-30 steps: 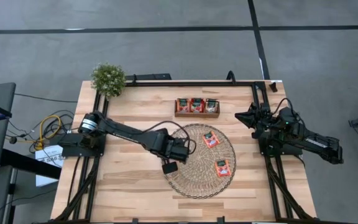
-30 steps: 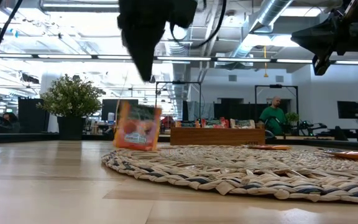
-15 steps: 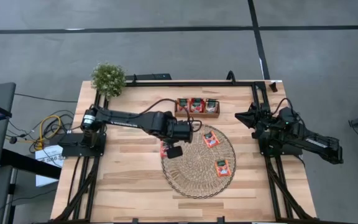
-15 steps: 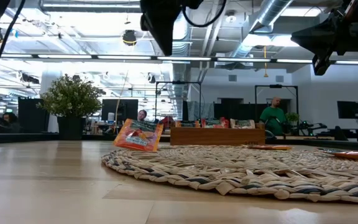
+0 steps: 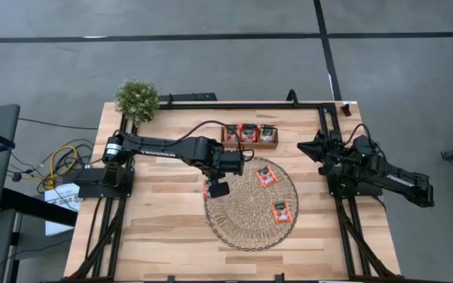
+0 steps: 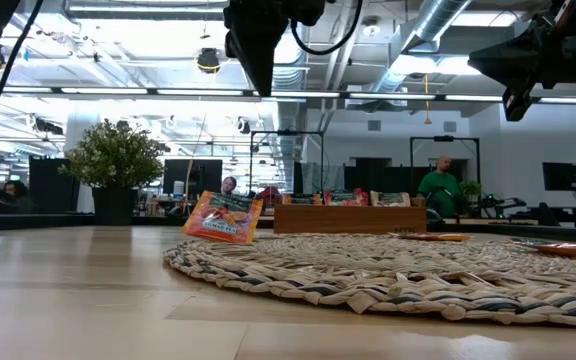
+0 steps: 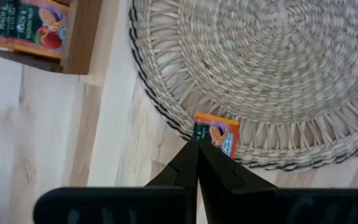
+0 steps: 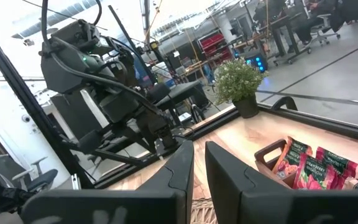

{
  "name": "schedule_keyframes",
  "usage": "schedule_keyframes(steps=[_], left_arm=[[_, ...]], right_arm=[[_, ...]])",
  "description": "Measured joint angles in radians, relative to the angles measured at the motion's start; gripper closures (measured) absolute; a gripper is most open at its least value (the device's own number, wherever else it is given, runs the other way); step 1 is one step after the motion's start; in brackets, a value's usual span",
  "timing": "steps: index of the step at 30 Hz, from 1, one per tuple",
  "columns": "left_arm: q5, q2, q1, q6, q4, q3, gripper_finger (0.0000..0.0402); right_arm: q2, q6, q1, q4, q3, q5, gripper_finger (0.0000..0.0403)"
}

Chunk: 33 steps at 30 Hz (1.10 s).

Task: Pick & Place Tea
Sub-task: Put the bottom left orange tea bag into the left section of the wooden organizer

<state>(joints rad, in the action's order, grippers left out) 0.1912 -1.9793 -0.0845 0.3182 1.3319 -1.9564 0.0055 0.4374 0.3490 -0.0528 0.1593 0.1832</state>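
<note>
The left gripper (image 7: pixel 197 144) has its fingers pressed together with nothing between them, hanging well above a red-orange tea sachet (image 7: pixel 217 134) that lies on the left edge of the round woven mat (image 5: pixel 250 228), tilted up against its rim. Two more sachets (image 5: pixel 267 176) lie flat on the mat, toward its right half. Beyond the mat's far side, a small wooden tray (image 5: pixel 249 144) holds three upright sachets. The right gripper (image 8: pixel 197 155) waits raised off the table's right side, its fingers a narrow gap apart and empty. A potted plant (image 5: pixel 137 99) stands at the far left corner.
</note>
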Motion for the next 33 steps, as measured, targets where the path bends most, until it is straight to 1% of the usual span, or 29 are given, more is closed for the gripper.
schedule_keyframes(steps=[5, 8, 11, 17, 18, 20, 22, 27, 30, 33], left_arm=[[-0.014, 0.0, 0.0, -0.042, 0.002, 0.0, 0.0399], [-0.014, 0.0, 0.002, -0.066, 0.015, 0.0, 0.0381], [-0.015, 0.0, 0.002, -0.101, 0.023, 0.0, 0.0346], [-0.032, 0.0, 0.025, -0.174, 0.04, 0.0, 0.0255], [-0.053, 0.0, 0.035, -0.174, 0.039, 0.0, 0.0244], [-0.143, 0.0, 0.062, -0.207, 0.039, 0.0, 0.0229], [-0.22, 0.0, 0.092, -0.252, 0.039, 0.0, 0.0224], [-0.283, 0.0, 0.169, -0.284, 0.037, 0.019, 0.0229], [-0.366, -0.001, 0.209, -0.284, 0.033, 0.063, 0.0231], [-0.399, -0.001, 0.228, -0.304, 0.006, 0.141, 0.0232]], right_arm=[[0.0, 0.0, 0.0, 0.0, 0.0, 0.0, 0.0369], [0.0, 0.0, 0.0, 0.0, 0.0, 0.0, 0.0369], [0.0, 0.0, 0.0, 0.0, 0.0, 0.0, 0.0369], [0.0, 0.0, 0.0, 0.0, 0.0, -0.001, 0.0369], [0.0, 0.0, 0.0, 0.0, 0.0, -0.001, 0.0369], [0.0, 0.0, 0.0, 0.0, 0.0, -0.001, 0.0369], [0.0, 0.0, 0.0, 0.0, 0.0, -0.001, 0.0369], [0.0, 0.0, 0.0, 0.0, 0.0, 0.0, 0.0369], [0.0, 0.0, 0.0, 0.0, 0.0, 0.0, 0.0369], [0.0, 0.0, 0.0, 0.0, 0.0, 0.001, 0.0369]])
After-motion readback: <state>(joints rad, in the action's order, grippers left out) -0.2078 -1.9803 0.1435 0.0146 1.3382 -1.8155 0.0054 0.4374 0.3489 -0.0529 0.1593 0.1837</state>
